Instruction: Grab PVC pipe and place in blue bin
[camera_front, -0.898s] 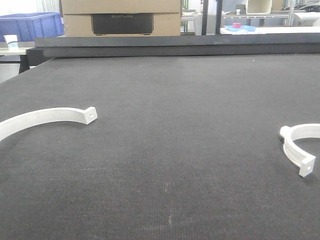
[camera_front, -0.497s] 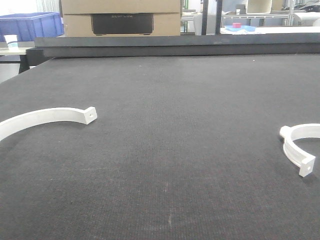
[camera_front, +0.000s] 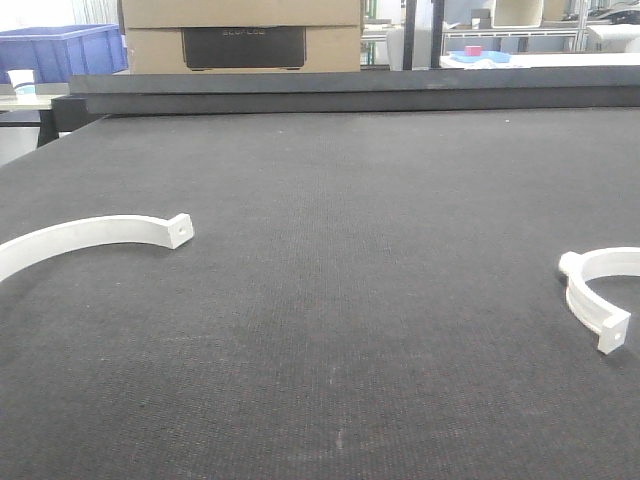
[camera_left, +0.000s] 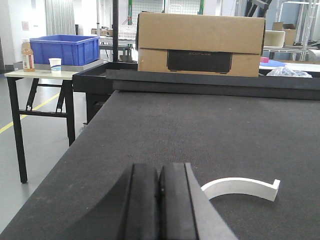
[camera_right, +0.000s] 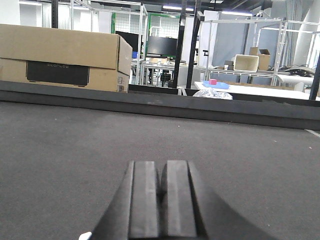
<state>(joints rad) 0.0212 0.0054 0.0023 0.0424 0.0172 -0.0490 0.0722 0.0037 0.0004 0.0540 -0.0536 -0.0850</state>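
Note:
The PVC pipe (camera_front: 581, 299), a thick white half-ring with a holed tab, lies on the dark mat at the right edge of the front view. The blue bin (camera_left: 65, 49) stands on a small side table off the mat's far left corner, and the front view also catches the blue bin (camera_front: 60, 50). My left gripper (camera_left: 159, 172) is shut and empty, well above the mat. My right gripper (camera_right: 163, 172) is shut and empty too. A small white sliver (camera_right: 85, 235) shows at the bottom edge of the right wrist view; I cannot tell what it is. Neither gripper appears in the front view.
A longer, flatter white arc strip (camera_front: 90, 233) lies at the mat's left; in the left wrist view the arc strip (camera_left: 240, 187) sits just right of my fingers. A cardboard box (camera_left: 200, 45) stands beyond the raised black rail (camera_front: 350, 92). A cup (camera_left: 55, 64) and a bottle (camera_left: 28, 55) share the bin's table.

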